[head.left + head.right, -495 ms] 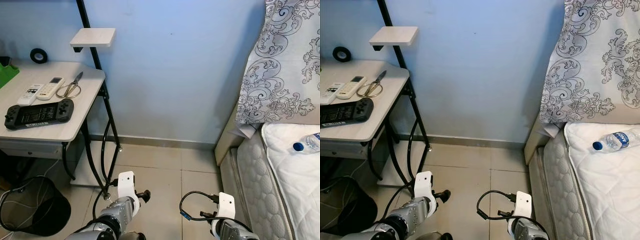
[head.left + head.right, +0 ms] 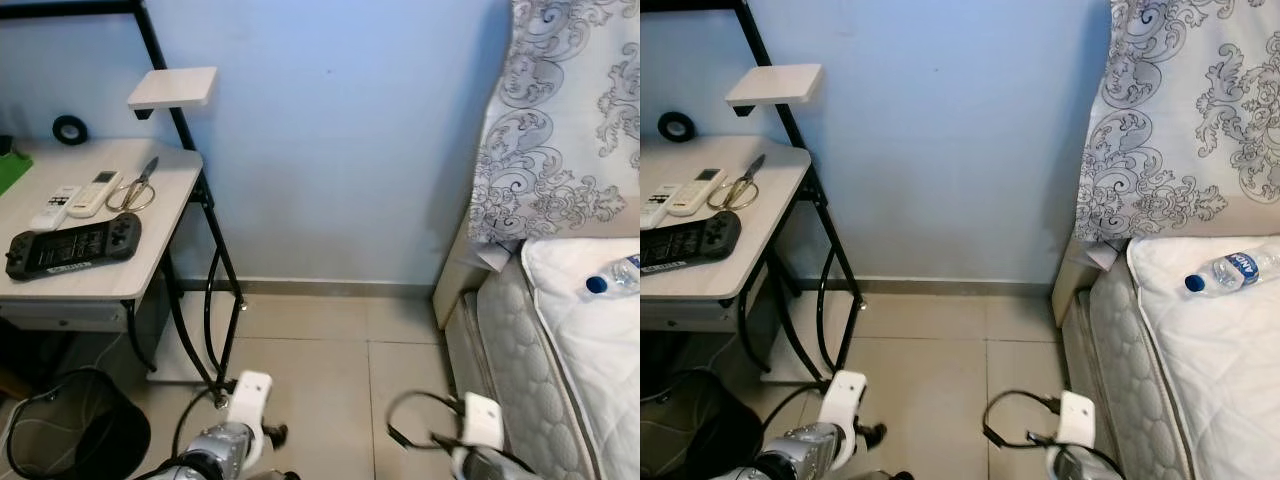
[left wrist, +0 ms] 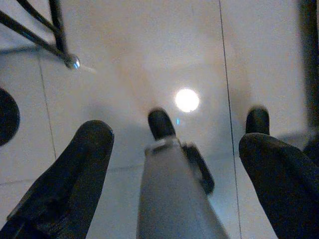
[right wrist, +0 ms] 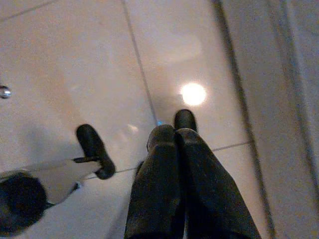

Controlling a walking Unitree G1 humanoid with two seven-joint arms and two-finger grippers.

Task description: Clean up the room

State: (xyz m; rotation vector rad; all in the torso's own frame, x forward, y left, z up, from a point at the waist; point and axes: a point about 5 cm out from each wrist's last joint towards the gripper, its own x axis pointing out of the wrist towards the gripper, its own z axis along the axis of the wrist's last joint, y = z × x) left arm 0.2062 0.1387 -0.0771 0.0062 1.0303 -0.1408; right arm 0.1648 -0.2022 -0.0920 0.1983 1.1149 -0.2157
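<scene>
A clear water bottle [image 2: 615, 278] with a blue cap lies on the white bed sheet at the far right. On the pale desk [image 2: 130, 265] at the left lie a black handheld game console [image 2: 72, 245], two white remotes [image 2: 97, 192], scissors [image 2: 135, 187] and a black tape roll [image 2: 70, 128]. Both arms hang low over the tiled floor, the left arm [image 2: 245, 425] near the desk's legs and the right arm [image 2: 480, 435] near the bed. In the left wrist view my left gripper [image 3: 177, 142] is open, with its fingers far apart. My right gripper [image 4: 174, 137] is shut on nothing.
A black bin [image 2: 80, 435] with cables around it stands under the desk. A small white shelf [image 2: 172, 88] juts from the black frame above. The mattress [image 2: 520, 340] and a patterned curtain [image 2: 570, 130] fill the right side. Tiled floor [image 2: 330, 350] lies between desk and bed.
The whole picture has shifted, so the camera has moved; both arms sit lower in the frame. Nothing on the desk or bed has moved.
</scene>
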